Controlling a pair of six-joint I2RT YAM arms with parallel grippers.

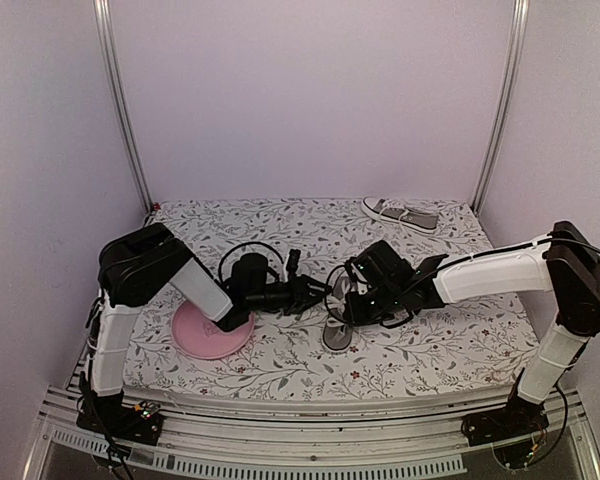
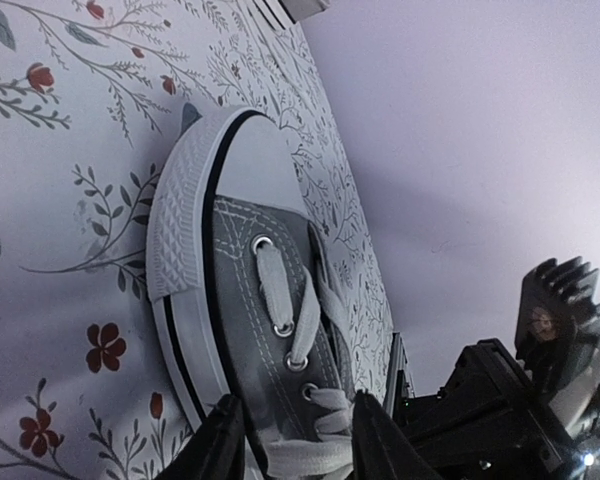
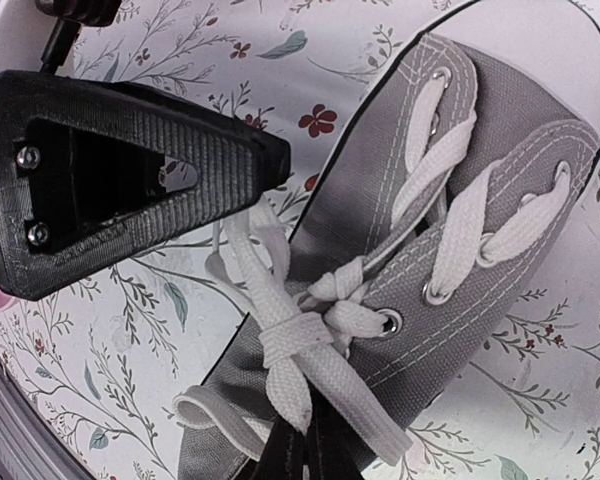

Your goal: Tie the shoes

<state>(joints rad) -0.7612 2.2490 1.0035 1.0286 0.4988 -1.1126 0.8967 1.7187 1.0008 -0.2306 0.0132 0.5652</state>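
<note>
One grey shoe (image 1: 337, 330) with white laces lies mid-table between both grippers. In the right wrist view its laces (image 3: 298, 335) are wound into a loose knot by the top eyelets. My right gripper (image 3: 310, 448) is shut on a lace strand running down from that knot, and sits just right of the shoe's opening (image 1: 350, 297). My left gripper (image 2: 300, 445) stands open, its two fingers on either side of the shoe's upper laces (image 2: 315, 420), and reaches in from the left (image 1: 308, 293). The other shoe (image 1: 401, 214) lies at the back right.
A round pink plate (image 1: 205, 335) lies under the left forearm at the near left. The floral cloth (image 1: 430, 340) covers the table. White walls and metal posts close in the back and sides.
</note>
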